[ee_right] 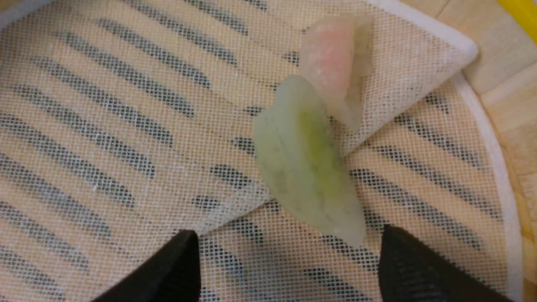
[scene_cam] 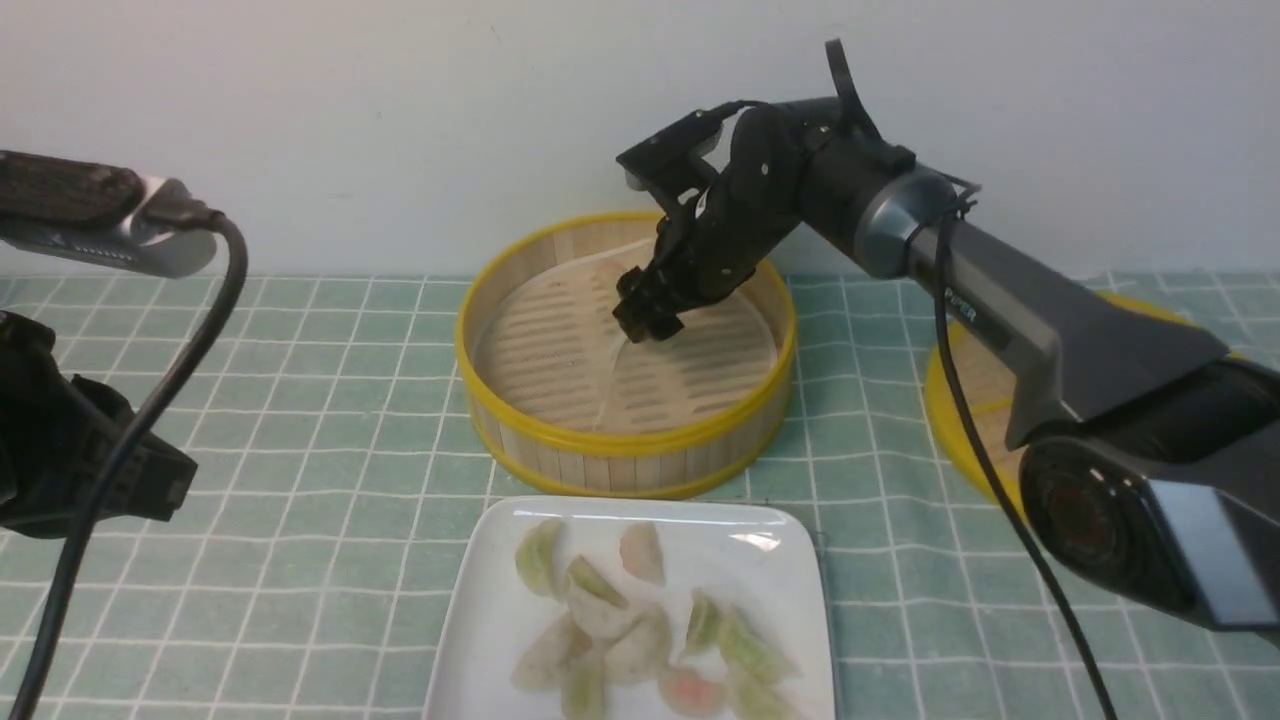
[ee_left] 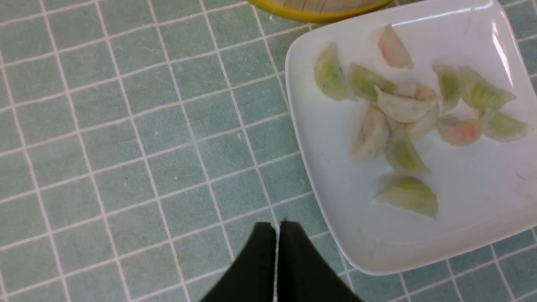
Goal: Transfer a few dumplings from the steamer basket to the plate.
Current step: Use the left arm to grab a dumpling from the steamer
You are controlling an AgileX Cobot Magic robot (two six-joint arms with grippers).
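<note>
**Two dumplings on the liner, right gripper wide open around them**

A pale green, glossy, half-transparent crescent dumpling (ee_right: 306, 167) lies inside the round bamboo steamer basket with yellow rims (scene_cam: 620, 470), on its thin white mesh liner (ee_right: 126, 126). The skin of this dumpling is cloudy at the edge and more yellow-green in the middle. At its far end it touches a pinkish-white dumpling (ee_right: 331, 63), which rests against a folded-up corner of the liner. The liner is creased, and the slatted bamboo floor shows through the mesh as dark stripes.

The right gripper (ee_right: 289, 260) has its two black fingers far apart, one on each side of the green dumpling's nearer tip. Neither finger touches the dumpling, and nothing is held. In the front view this gripper reaches down into the basket, near the middle of the floor, and it hides the green dumpling there.

Just in front of the basket, on the robot's side, stands a white glossy square plate with rounded corners (scene_cam: 480, 600). On it lies a loose heap of dumplings (ee_left: 402, 109), green, whitish and pink. Some overlap each other and a few lie apart.

The left gripper (ee_left: 277, 228) has its two black fingers pressed together with nothing between them. It hangs over the green checked tablecloth (ee_left: 126, 126), near the edge of the plate.

To the right of the basket lies a flat round yellow-rimmed lid (scene_cam: 990, 390), mostly hidden by the right arm.
</note>
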